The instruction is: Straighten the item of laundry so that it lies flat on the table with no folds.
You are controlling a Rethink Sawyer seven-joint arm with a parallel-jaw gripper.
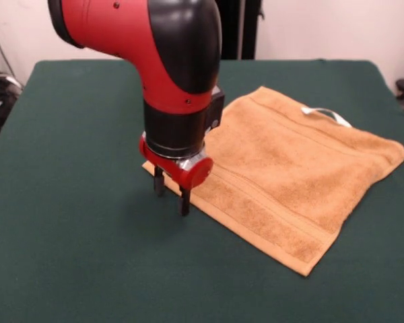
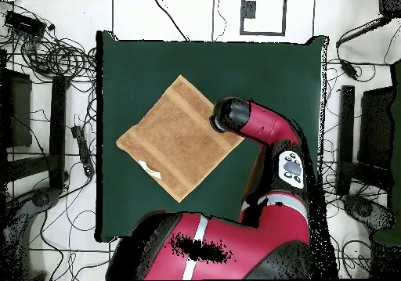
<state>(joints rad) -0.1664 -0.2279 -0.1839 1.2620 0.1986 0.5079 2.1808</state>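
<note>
Dark green cloth covered the table (image 1: pixel 67 256), which filled most of the front view, with a pale wall behind it. On it the golden-orange towel (image 1: pixel 283 182) lay spread out flat, turned like a diamond, 1 corner pointing toward the camera. 2 woven border bands ran near opposite edges, and a small white label (image 1: pixel 326 114) stuck out from the far edge. From overhead the towel (image 2: pixel 178 137) sat roughly mid-table, its label (image 2: pixel 149 169) on the side toward the robot's base. The red and black arm (image 1: pixel 168 67) came down over the towel's corner, and the gripper (image 1: pixel 172 192) hung at that corner with its 2 dark fingers (image 1: pixel 184 200) parted, a clear gap between them, nothing pinched. Their tips reached down to the cloth right at the towel's edge; contact could not be judged.
</note>
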